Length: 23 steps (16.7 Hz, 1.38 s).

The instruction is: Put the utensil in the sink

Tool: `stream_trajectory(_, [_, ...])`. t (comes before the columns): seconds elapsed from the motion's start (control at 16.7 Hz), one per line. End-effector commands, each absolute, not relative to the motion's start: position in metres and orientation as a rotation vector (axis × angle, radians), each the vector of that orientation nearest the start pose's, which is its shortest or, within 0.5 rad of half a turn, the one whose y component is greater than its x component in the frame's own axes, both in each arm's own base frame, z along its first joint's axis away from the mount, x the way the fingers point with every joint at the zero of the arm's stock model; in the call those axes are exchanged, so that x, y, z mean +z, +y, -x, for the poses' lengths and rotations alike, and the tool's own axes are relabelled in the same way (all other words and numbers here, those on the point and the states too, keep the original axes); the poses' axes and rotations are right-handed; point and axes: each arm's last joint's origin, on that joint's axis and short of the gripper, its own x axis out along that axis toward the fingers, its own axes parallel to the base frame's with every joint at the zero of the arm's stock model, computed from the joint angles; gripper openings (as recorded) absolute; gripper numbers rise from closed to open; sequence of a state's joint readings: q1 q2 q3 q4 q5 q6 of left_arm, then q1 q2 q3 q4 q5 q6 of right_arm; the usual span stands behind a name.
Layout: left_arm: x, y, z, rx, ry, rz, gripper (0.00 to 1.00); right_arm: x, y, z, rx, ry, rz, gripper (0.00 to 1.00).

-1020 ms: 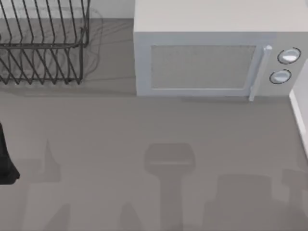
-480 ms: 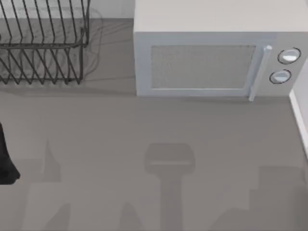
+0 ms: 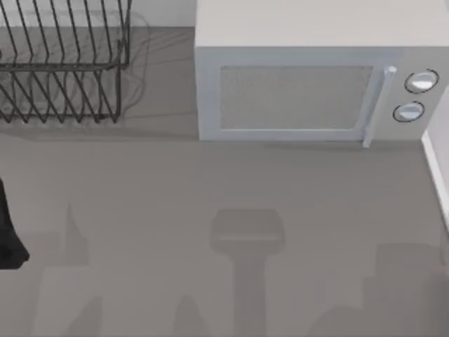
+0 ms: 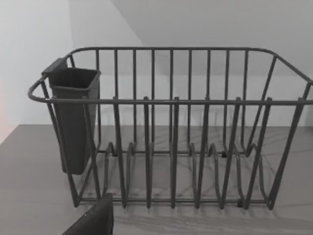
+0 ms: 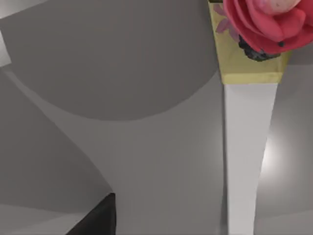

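Near the right pincer's finger [image 5: 95, 218] — apart — lies the flower-patterned utensil [image 5: 249, 73].

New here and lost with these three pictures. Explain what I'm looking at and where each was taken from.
Two AgileX robot arms work at a grey counter in a simulation. The top view looks down from above: a microwave at the back, a wire dish rack back left, and a dark part of the left arm at the left edge. The left wrist camera faces that rack, with a dark cutlery holder hung on it. The right wrist camera shows a white handle bearing a pink flower ornament.
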<state>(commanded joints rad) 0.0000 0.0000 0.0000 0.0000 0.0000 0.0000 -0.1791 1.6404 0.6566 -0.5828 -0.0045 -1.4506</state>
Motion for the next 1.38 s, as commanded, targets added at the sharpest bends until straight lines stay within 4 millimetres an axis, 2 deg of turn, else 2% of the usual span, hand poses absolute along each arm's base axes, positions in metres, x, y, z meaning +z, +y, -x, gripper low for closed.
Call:
stream_trajectory(0.72, [0.160,-0.001,-0.106,0.000,0.000,0.000,1.00,0.093,-0.041,-0.226,0.986,1.329,0.986,0.02])
stream_trajectory(1.2, [0.160,-0.001,-0.106,0.000,0.000,0.000,1.00,0.093,-0.041,-0.226,0.986,1.329,0.986,0.00])
stream_trajectory(1.26, [0.160,-0.001,-0.106,0.000,0.000,0.000,1.00,0.115,-0.040,-0.225,0.954,1.353,0.956,0.00])
stream_trajectory(1.38, [0.160,-0.001,-0.106,0.000,0.000,0.000,1.00,0.118,-0.040,-0.226,0.952,1.352,0.957,0.00])
